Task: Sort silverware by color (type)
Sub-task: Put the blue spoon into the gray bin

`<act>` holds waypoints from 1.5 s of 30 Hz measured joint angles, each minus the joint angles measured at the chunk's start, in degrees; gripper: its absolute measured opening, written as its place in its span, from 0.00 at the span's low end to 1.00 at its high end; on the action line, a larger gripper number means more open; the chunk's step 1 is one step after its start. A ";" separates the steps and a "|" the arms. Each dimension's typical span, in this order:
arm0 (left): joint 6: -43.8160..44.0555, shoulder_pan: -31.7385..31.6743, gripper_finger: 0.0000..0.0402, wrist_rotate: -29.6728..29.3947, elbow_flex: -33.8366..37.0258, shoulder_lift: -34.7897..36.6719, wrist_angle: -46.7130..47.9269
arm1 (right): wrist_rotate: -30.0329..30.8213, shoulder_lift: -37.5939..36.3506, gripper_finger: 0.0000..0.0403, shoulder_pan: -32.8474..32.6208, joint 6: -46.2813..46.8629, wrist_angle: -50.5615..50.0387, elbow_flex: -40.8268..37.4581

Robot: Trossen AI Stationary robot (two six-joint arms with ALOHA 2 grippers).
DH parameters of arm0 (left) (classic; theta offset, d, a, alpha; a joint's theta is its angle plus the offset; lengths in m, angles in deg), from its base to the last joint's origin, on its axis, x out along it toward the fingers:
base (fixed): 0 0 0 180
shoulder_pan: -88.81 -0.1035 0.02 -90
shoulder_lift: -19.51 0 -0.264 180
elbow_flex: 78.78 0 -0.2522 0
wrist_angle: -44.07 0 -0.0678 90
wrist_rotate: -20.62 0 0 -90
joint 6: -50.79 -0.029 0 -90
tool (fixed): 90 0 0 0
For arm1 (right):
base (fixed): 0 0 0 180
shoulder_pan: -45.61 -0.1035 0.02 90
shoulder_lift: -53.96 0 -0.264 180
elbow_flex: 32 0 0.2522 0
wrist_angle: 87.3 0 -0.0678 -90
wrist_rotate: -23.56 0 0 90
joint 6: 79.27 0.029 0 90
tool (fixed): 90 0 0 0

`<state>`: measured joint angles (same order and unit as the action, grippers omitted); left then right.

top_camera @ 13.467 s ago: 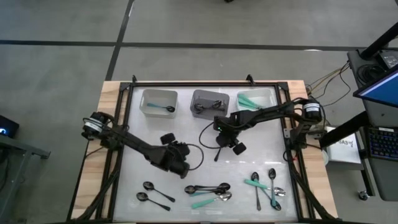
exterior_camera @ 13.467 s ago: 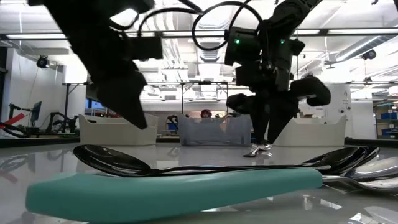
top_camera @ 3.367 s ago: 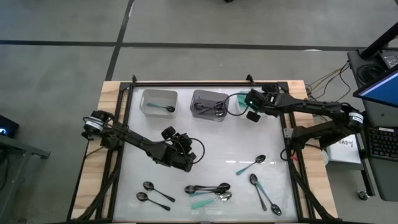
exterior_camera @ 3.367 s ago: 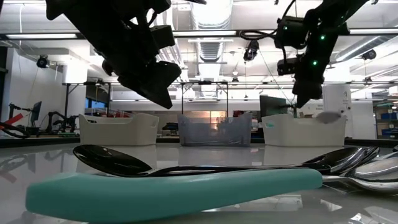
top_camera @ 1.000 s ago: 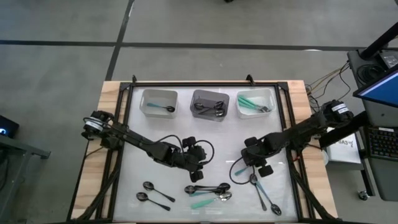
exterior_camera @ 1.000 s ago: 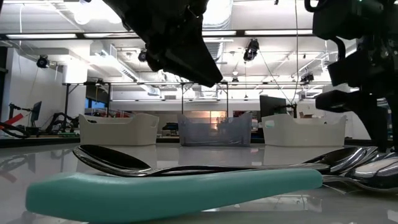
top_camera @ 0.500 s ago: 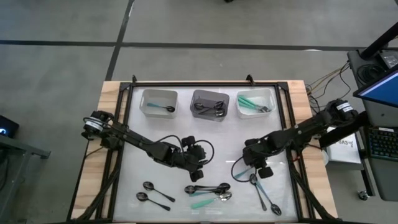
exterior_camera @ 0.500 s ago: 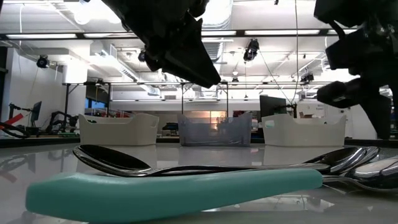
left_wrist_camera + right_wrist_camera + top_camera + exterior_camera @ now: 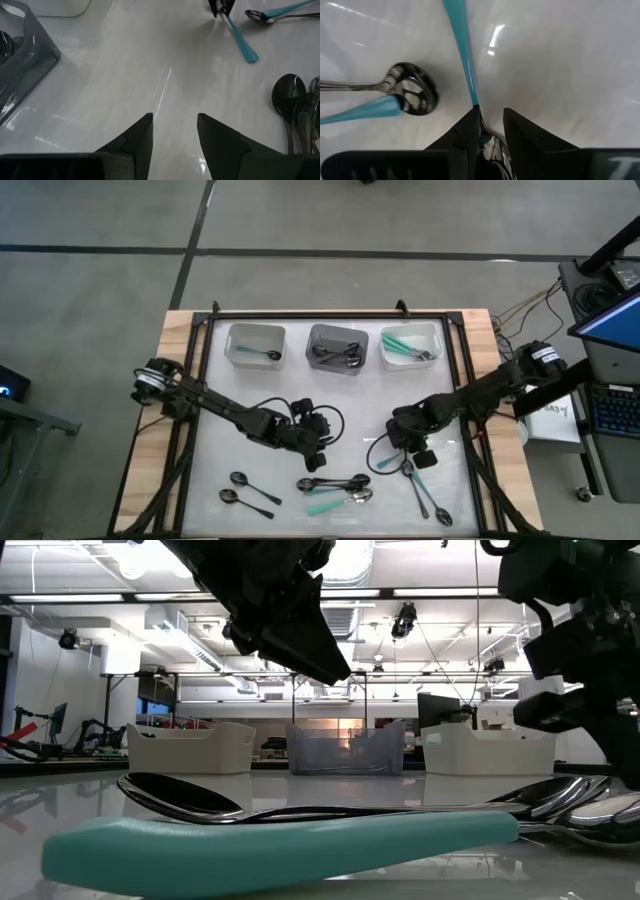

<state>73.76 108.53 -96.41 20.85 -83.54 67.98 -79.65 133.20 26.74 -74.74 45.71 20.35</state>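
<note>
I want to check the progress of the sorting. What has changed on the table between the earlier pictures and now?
The right gripper came from the bins down to the loose spoons at right, closing on a teal-handled spoon. Several spoons there are gone; the right bin gained some. The left gripper moved toward the middle pile, open. The left-hand spoons stayed.

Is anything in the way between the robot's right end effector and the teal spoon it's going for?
Nothing visible is. The right end effector is already down at the teal-handled spoon, its fingers either side of the spoon where the handle meets the bowl. A second spoon lies beside it, not between them.
</note>
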 joint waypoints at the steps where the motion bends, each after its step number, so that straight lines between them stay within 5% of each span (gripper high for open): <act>1: -0.01 -0.01 0.34 0.00 0.00 0.00 0.06 | -0.73 0.72 0.20 0.00 0.00 0.12 0.06; 16: 0.01 -0.01 0.34 0.00 0.00 0.00 0.22 | -0.33 -3.14 0.20 -0.02 0.38 -0.46 1.66; 45: 0.03 0.00 0.34 0.07 0.00 0.00 0.55 | 1.43 2.09 0.20 -3.54 1.91 -0.34 1.59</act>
<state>73.80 108.53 -96.34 20.85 -83.54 68.53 -78.22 135.28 23.20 -72.83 45.37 21.94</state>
